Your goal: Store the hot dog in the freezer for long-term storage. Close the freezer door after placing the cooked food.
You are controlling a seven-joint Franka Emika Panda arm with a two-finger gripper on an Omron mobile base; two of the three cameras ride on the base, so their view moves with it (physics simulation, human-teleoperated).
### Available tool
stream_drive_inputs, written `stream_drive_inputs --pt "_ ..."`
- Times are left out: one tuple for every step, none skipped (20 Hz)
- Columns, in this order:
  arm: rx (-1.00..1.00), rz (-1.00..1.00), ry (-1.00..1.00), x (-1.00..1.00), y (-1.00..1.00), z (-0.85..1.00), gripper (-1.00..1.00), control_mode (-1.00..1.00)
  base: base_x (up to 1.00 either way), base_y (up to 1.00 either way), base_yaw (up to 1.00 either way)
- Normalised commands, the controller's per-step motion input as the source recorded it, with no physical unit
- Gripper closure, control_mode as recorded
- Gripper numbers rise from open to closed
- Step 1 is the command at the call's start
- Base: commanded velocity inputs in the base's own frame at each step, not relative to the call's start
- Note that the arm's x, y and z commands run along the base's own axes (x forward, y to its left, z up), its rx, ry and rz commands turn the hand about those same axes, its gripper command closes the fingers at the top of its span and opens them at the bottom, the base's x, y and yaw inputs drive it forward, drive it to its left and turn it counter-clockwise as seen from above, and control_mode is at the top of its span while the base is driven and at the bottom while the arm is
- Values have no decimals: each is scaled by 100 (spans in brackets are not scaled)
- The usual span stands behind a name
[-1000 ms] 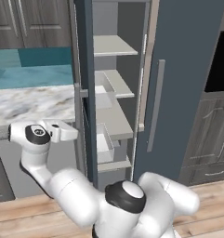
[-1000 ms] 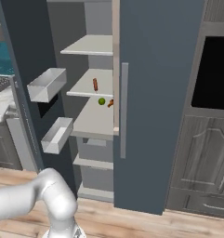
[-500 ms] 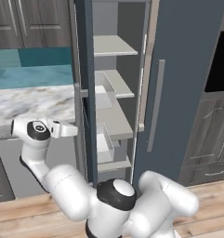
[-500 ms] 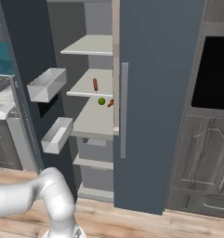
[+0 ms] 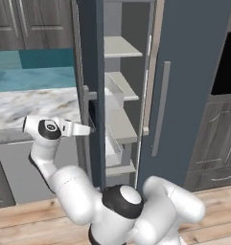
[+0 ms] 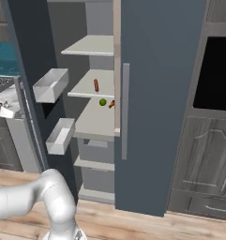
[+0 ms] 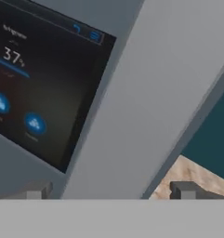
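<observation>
Glossy white rounded arm (image 5: 78, 196) — dark joint caps.

Rendered home kitchen.
Slate-blue freezer (image 6: 166, 93) is standing open between dark wood-grain cabinets (image 6: 203, 164); marble-look counter (image 5: 30, 105) and teal backsplash (image 5: 35, 72) are showing left, a black built-in oven (image 6: 217, 70) is sitting right, wood floor (image 6: 147, 225) below.

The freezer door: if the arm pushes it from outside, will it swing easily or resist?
The freezer door is tall and carries two bins, so it probably feels heavy. Hinged along one side, it should swing rather than tip. The open tool faces its smooth panel, so it may slip.
</observation>
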Motion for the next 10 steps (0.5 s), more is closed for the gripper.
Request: stream_drive_inputs --pt "0 0 10 0 -86 0 -100 -100 0 0 0" --pt "0 0 10 0 -92 0 -100 -100 0 0 0" --pt "0 0 10 0 -98 0 -100 -100 0 0 0" --pt "0 0 11 0 -100 0 -100 -100 0 0 0" --pt "1 0 11 0 -100 0 -100 -100 0 0 0" --pt "2 0 9 0 -100 0 -100 -100 0 0 0" --pt "3 0 9 0 -100 0 -100 -100 0 0 0" --pt "4 0 9 0 -100 0 -100 -100 0 0 0" --pt "6 3 8 6 -100 0 -100 -100 0 0 0" --pt "8 6 7 12 -100 0 -100 -100 0 0 0"
